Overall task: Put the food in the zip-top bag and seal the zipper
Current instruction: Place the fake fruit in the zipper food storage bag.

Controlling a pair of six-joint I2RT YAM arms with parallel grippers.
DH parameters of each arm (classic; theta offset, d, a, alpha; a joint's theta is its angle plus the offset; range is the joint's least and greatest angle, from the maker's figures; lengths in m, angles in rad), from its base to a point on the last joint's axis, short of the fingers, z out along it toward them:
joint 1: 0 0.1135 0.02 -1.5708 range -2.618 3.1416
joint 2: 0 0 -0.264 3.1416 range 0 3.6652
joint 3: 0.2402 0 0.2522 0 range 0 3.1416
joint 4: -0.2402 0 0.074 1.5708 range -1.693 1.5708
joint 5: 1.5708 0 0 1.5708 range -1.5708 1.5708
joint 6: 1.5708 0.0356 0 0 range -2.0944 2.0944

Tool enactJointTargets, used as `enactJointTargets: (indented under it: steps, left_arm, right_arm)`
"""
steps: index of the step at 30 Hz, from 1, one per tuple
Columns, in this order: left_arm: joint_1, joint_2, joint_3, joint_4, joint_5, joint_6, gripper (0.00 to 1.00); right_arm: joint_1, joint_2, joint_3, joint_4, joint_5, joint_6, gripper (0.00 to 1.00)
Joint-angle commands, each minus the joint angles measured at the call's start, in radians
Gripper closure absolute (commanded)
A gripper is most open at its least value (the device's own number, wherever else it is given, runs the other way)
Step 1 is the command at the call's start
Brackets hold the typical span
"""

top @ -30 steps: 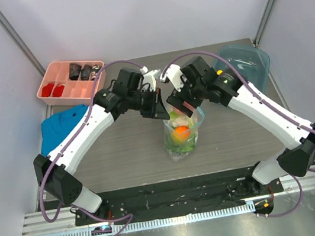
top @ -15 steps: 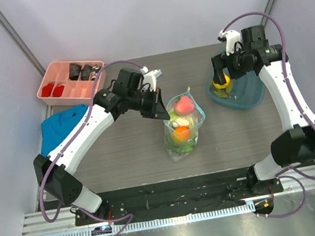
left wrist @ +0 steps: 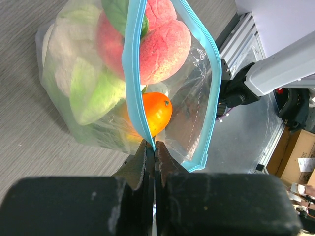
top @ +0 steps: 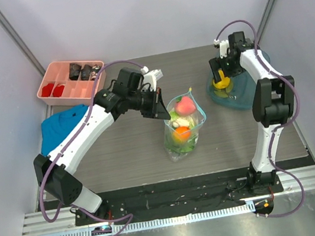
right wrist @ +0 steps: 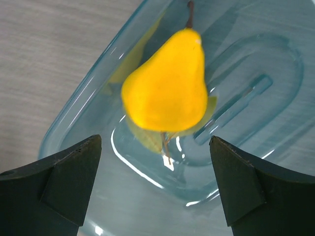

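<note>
The clear zip-top bag stands at the table's middle with its mouth open. It holds a red fruit, an orange fruit and the pale green cabbage. My left gripper is shut on the bag's light-blue zipper strip at the mouth's left edge. My right gripper is open above a yellow pear that lies in the teal bowl; the jaws stand wide on either side and touch nothing.
A pink divided tray with dark brown and red pieces stands at the back left. A blue folded cloth lies at the left edge. The teal bowl is at the back right, near the wall.
My right arm left the bag's mouth, swung to the back right and now hovers over the pear in the teal bowl. The red fruit now lies in the bag. The left gripper has held still.
</note>
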Motion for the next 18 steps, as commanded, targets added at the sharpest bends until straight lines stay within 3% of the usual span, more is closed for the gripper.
enactJointTargets:
  steps: [1,10,15,18]
  left_arm:
    - [0.005,-0.016,-0.010,0.058,0.031,-0.012,1.00]
    - [0.020,-0.007,-0.007,0.058,0.045,-0.015,1.00]
    - [0.025,-0.008,-0.011,0.058,0.048,-0.015,1.00]
    - [0.025,-0.008,-0.014,0.064,0.054,-0.019,1.00]
  right_arm:
    - [0.002,0.052,0.082,0.099,0.053,0.022,0.04]
    - [-0.014,0.163,0.122,0.094,0.000,0.073,0.07]
    - [-0.055,0.125,0.097,0.065,-0.040,0.082,0.20]
    - [-0.081,0.065,0.102,0.019,-0.071,0.070,0.36]
